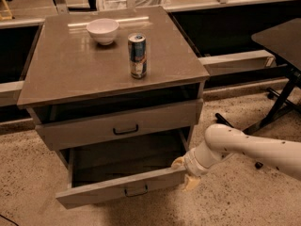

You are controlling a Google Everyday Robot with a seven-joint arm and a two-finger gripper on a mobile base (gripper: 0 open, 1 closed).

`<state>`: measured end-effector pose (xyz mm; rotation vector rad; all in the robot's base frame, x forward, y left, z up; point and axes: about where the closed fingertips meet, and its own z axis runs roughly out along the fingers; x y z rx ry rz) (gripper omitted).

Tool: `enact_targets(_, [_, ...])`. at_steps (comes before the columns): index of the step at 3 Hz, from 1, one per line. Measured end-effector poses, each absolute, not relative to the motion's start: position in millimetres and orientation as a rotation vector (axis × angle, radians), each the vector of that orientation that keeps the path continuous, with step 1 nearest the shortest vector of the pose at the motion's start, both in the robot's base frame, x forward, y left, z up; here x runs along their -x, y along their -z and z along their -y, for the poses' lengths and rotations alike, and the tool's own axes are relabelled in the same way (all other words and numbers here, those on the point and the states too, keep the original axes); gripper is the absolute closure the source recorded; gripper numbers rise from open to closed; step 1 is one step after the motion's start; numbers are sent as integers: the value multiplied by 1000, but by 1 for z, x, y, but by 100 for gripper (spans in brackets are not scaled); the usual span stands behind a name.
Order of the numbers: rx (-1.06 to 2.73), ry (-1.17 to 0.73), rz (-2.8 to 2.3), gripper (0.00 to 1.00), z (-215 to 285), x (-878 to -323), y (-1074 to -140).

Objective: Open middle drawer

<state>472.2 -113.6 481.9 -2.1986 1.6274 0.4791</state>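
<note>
The middle drawer point(117, 185) is a grey-brown drawer with a small black bar handle. It is pulled well out of the cabinet and its dark inside shows. My gripper point(184, 173) is at the right end of the drawer's front panel. One beige finger point(177, 163) is inside the drawer and the other is outside, so they straddle the panel. My white arm point(244, 149) reaches in from the right. The drawer above point(122, 124) sticks out slightly and has its own black handle.
A white bowl point(102, 30) and a drinks can point(137, 55) stand on the cabinet top point(70, 69). A dark table with black legs point(282, 79) stands at the right. Speckled floor point(235, 206) lies in front.
</note>
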Motion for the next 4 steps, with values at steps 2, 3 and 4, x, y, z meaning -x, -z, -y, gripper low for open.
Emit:
enact_targets(2, [2105, -387, -1497, 41, 79, -518, -512])
enact_targets(3, [2067, -340, -1503, 55, 69, -550, -507])
enact_targets(4, [2049, -319, -1553, 78, 68, -575, -483])
